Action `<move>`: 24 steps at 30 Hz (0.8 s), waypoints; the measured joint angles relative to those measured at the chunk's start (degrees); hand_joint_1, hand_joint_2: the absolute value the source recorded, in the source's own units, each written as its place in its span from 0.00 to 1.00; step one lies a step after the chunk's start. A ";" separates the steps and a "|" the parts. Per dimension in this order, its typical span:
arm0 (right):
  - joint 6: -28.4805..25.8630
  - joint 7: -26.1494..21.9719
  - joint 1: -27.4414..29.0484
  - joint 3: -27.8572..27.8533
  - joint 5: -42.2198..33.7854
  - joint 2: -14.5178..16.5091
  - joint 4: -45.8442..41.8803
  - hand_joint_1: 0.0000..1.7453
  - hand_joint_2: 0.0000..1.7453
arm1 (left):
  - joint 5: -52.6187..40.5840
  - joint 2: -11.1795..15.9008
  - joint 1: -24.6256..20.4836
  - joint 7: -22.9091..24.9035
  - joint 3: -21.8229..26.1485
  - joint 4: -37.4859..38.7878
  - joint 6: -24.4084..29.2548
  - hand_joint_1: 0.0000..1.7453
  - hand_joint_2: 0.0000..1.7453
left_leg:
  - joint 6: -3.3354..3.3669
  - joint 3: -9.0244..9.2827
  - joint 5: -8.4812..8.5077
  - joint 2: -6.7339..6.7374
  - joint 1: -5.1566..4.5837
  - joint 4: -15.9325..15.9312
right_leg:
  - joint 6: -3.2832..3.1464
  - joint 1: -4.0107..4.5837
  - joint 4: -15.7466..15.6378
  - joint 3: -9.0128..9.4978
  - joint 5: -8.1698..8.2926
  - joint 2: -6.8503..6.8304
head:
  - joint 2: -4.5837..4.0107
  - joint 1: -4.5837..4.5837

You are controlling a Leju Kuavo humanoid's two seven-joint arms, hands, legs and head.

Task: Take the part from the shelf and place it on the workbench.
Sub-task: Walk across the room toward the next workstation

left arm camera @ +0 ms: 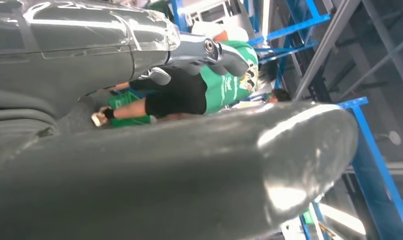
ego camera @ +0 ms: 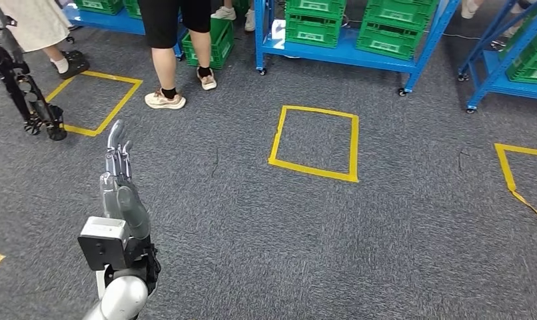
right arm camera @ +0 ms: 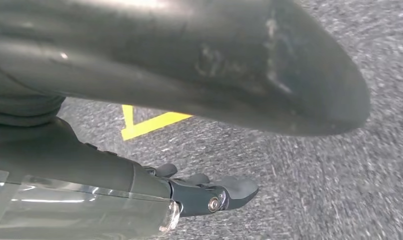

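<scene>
1. My left arm comes up from the bottom left of my head view, forearm raised, with my left hand (ego camera: 119, 177) lifted over the grey carpet (ego camera: 239, 240). Its fingers (ego camera: 115, 137) point up and away from me, straight and close beside one another, with nothing between them; the hand is empty.
2. From the left wrist, the thick thumb (left arm camera: 199, 165) stretches across the picture and the darker fingers reach out beside it, apart from the thumb. Past them stands a person in a green shirt (left arm camera: 224, 85) and black shorts.
3. Further along the floor, a yellow tape square (ego camera: 314, 143) lies in front of me, well apart from my left hand. Another one (ego camera: 96, 101) lies at the left by a person's legs (ego camera: 169, 63).
4. Behind the squares stand blue shelves (ego camera: 346, 47) holding green crates (ego camera: 312, 23). I cannot make out the part on them.
5. My right hand (right arm camera: 209, 192) hangs over the carpet beside a strip of yellow tape (right arm camera: 149, 124). Its thumb lies straight, the fingers are stretched out away from it, and it holds nothing.
</scene>
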 joint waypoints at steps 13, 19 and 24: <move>-0.77 -0.60 -0.03 0.03 -0.39 -0.08 0.02 0.00 0.00 | 0.99 0.04 -0.01 -0.14 0.01 -0.07 -0.01 0.00 0.00 | 1.74 2.57 0.41 0.77 -0.67 -4.58 | 0.44 -0.44 -0.01 0.12 -0.21 -0.10 | 0.00 0.70; -0.92 -0.56 -0.01 0.03 -0.38 -0.05 0.02 0.00 0.00 | 1.89 0.07 0.00 -0.51 0.01 -0.07 -0.01 0.00 0.00 | 1.91 2.58 0.30 0.76 -1.00 -4.54 | 1.63 -0.79 -0.08 0.12 -0.35 -0.11 | 0.00 0.68; -0.91 -0.57 -0.01 0.03 -0.54 -0.05 0.02 0.00 0.00 | -0.13 0.25 -0.03 1.85 0.00 0.06 -0.01 0.00 0.00 | 1.95 2.63 0.27 0.74 -0.99 -4.54 | 1.81 -0.77 -0.07 0.11 -0.45 -0.12 | 0.00 0.68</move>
